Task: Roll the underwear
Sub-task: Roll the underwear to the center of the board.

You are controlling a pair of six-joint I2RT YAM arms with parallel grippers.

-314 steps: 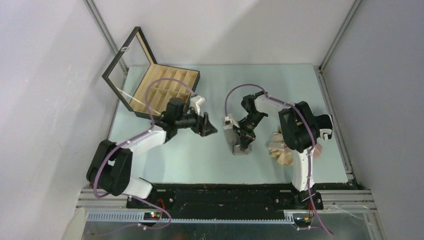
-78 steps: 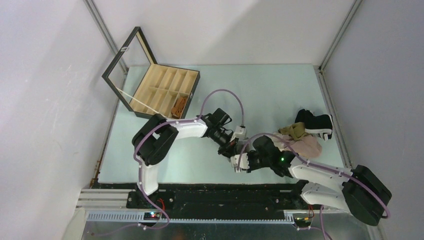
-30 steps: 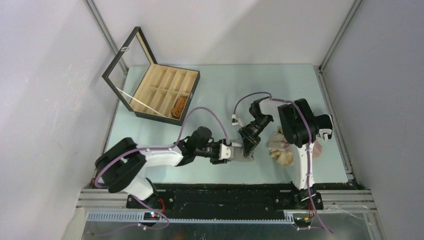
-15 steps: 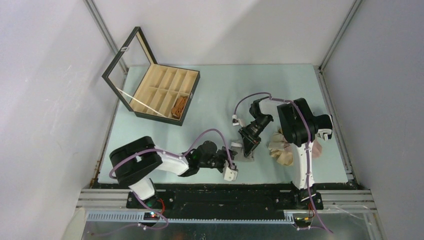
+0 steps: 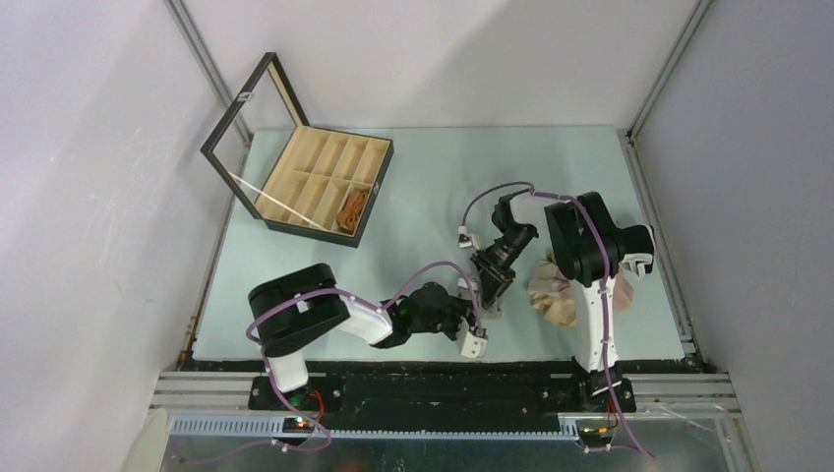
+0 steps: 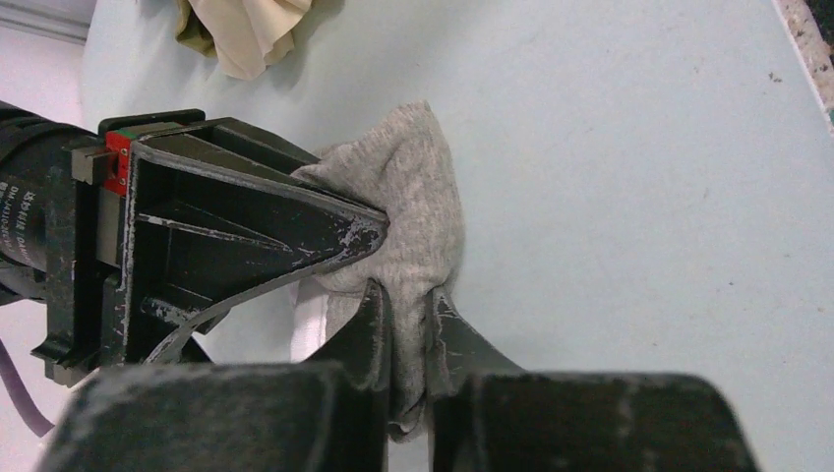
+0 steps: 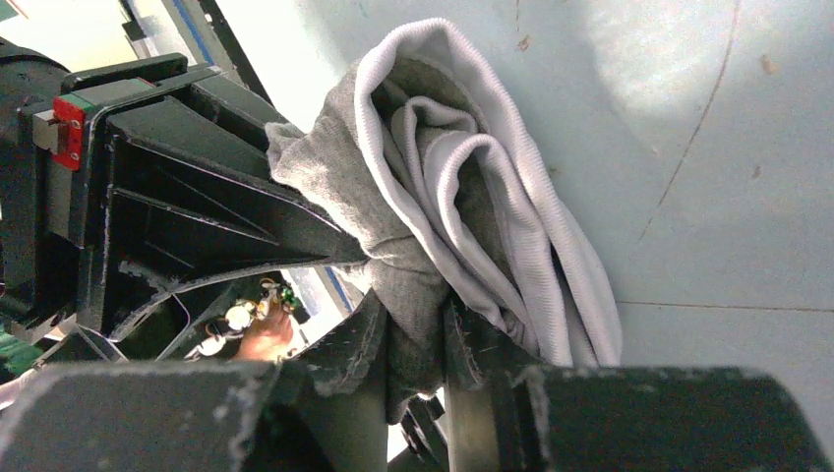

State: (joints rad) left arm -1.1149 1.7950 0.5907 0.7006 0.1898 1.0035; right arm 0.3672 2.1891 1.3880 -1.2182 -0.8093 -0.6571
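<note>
The grey underwear [image 6: 421, 211] is bunched on the table near the front middle, and both grippers pinch it. My left gripper [image 6: 408, 320] is shut on its lower fold. My right gripper [image 7: 418, 339] is shut on the grey underwear [image 7: 462, 187] from the opposite side, with the pale waistband folded over. From above, the left gripper [image 5: 481, 317] and right gripper [image 5: 491, 293] meet tip to tip over the cloth. A rust-brown piece [image 5: 351, 209] lies in the box. Beige and pink pieces [image 5: 551, 295] and a black one [image 5: 634, 252] lie under the right arm.
The black-framed wooden box [image 5: 295, 167] stands open at the back left, lid raised. The table's front edge and black rail [image 5: 433, 379] run just in front of the left wrist. The beige cloth [image 6: 246, 29] shows past the right gripper in the left wrist view.
My left arm swung round towards the near edge and to the right, and its jaws closed on the grey underwear. The right gripper shifted a little, turned and closed again.
</note>
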